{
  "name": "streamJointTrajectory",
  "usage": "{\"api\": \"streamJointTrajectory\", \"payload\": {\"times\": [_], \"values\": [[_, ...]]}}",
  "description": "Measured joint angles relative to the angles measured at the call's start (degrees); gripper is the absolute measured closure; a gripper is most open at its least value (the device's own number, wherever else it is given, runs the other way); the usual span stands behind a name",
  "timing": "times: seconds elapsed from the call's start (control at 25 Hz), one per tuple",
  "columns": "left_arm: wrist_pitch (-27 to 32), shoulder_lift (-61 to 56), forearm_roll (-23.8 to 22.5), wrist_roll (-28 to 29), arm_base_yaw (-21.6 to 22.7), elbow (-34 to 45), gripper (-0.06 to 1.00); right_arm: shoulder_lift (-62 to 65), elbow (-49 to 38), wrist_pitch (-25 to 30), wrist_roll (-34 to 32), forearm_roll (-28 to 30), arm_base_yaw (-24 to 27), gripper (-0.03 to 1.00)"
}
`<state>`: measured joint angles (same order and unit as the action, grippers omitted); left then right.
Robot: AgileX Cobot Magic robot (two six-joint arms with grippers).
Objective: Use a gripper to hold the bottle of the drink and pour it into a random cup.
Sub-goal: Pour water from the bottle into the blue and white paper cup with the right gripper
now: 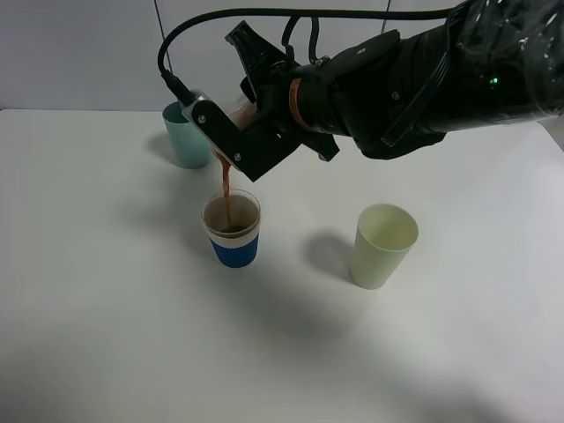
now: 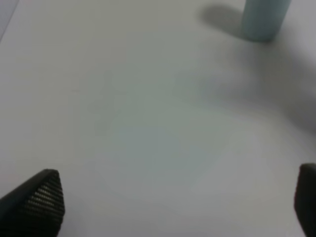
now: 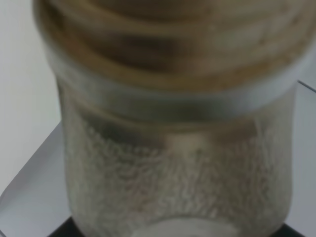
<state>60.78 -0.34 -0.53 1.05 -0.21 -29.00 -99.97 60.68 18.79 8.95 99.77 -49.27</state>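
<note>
the right gripper (image 1: 242,123) reaches across from the right of the high view and hangs above the table (image 1: 106,308), its jaws clamped on the bottle (image 1: 244,108). the bottle is tipped well over, mouth down and toward the left, and most of it is hidden behind the near jaw; only a blurred pink-red patch shows. a thin stream of the drink (image 1: 226,183) falls from the mouth into the cup (image 1: 235,250) right below. the cup stands upright near the middle of the table and already holds brown liquid up near its white band. bottle and cup do not touch; only the stream joins them.

the right wrist view is filled by the bottle (image 3: 177,148), close and blurred, with its threaded neck (image 3: 173,39) and a frosted, beaded wall.

a teal tumbler (image 1: 185,137) stands behind the cup and to its left, partly hidden by the gripper. a pale green cup (image 1: 383,245) stands apart to the right of the cup.

the left gripper (image 2: 175,202) is wide open and holds nothing; its two dark ribbed tips hang over bare table, with the teal tumbler (image 2: 261,19) well beyond them.
</note>
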Motion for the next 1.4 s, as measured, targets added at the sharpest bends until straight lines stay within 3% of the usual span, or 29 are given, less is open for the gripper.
{"api": "streamJointTrajectory", "payload": {"times": [1.4], "values": [[0.0, 0.0, 0.0, 0.0, 0.0, 0.0, 0.02, 0.0, 0.0, 2.88, 5.35, 0.0, -1.02, 0.61]]}}
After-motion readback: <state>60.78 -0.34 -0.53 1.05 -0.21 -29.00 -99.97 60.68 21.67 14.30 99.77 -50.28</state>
